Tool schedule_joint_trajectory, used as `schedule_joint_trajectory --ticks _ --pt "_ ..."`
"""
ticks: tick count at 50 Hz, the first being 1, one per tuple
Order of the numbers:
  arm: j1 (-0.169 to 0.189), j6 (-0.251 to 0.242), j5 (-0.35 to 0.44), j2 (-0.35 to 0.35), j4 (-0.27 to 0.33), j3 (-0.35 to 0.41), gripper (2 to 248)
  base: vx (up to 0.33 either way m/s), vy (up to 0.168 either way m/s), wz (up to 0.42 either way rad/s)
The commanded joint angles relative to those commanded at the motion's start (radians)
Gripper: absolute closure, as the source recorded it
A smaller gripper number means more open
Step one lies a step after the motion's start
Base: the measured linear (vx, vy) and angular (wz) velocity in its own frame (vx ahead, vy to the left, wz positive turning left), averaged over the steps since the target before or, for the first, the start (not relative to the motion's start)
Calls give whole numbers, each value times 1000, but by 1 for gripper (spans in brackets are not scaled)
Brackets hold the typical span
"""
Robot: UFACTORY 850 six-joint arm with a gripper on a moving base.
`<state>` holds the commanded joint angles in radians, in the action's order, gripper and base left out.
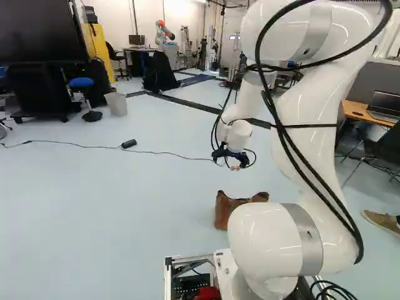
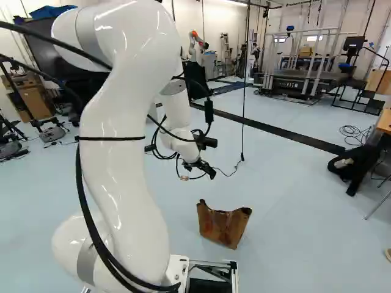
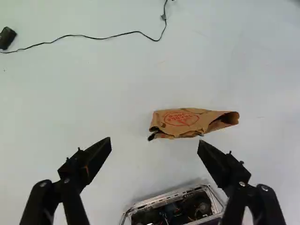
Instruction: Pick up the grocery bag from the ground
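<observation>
The black gripper hangs above the floor, jaws spread wide. Ahead of it stands a brown paper bag.

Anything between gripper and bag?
Nothing visible. The wrist view shows the bag ahead of the open gripper. The cable lies beyond the bag; the base frame is nearer, seemingly off the path.

I count one grocery bag, one white arm, another robot, one hand with two fingers, one laptop, one wastebasket and one yellow cabinet.
</observation>
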<state>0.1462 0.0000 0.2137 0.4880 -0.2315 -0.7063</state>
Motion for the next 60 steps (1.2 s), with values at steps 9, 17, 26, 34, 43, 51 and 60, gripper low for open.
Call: schedule_joint_trajectory --ticks 9,17,26,34,43,51,60 --pt "16 0 0 48 0 -36 3 0 0 0" --pt "26 0 0 89 0 -66 3 0 0 0" --pt "35 0 0 131 0 -96 3 0 0 0" --pt "44 0 0 168 0 -121 3 0 0 0" --pt "56 0 0 206 0 -147 3 0 0 0" --pt "66 0 0 239 0 -168 3 0 0 0" --pt "76 8 0 276 0 -191 3 0 0 0"
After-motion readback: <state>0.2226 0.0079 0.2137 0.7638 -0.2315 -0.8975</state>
